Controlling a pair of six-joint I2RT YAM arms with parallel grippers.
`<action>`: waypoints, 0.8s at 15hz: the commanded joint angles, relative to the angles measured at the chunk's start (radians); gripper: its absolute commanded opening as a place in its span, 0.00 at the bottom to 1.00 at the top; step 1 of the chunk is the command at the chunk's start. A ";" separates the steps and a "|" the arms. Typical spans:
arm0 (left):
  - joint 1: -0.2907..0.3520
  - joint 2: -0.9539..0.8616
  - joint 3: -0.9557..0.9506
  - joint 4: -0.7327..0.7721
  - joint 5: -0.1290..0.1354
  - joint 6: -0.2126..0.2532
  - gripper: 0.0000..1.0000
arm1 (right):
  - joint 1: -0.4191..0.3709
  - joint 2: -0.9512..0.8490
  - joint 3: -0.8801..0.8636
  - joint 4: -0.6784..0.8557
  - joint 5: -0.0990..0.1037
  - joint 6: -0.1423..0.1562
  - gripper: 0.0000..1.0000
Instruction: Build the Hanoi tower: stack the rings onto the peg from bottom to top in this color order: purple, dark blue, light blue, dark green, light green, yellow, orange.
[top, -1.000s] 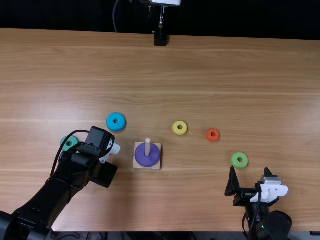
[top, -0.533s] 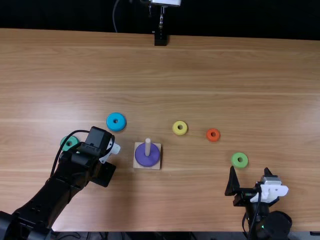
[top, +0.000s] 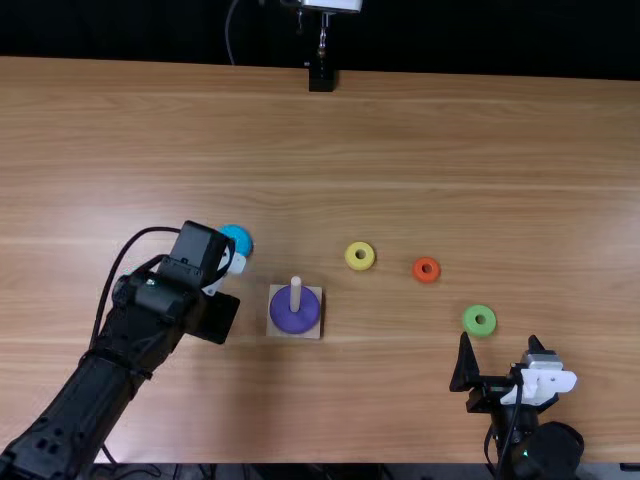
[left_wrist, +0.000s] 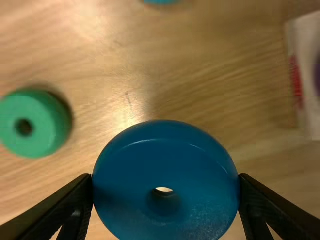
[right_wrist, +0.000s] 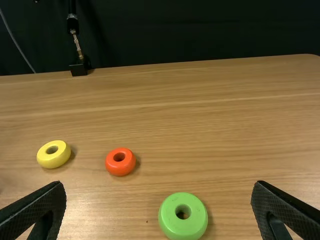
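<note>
Right, the left gripper (left_wrist: 166, 181) pinches the dark blue ring (left_wrist: 165, 167) across its rim, and in the top view the peg (top: 295, 292), purple ring (top: 293, 315) seated, stands roughly at that gripper's 3 o'clock, the way to carry. Farther that way, the right gripper (right_wrist: 159, 186) is spread.

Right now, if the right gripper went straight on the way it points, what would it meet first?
Probably nothing near; the light green ring is just ahead of the right gripper and between the lines of its open jaws. Height is hard to judge, but the gripper should pass over.
</note>
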 joint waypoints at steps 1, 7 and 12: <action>0.000 -0.023 0.081 -0.061 0.005 -0.008 0.00 | -0.014 -0.012 -0.070 -0.070 0.011 0.006 1.00; -0.011 -0.003 0.438 -0.341 0.009 -0.039 0.00 | -0.014 -0.012 -0.070 -0.070 0.011 0.006 1.00; -0.083 0.103 0.710 -0.542 0.009 -0.122 0.00 | -0.014 -0.012 -0.070 -0.070 0.011 0.006 1.00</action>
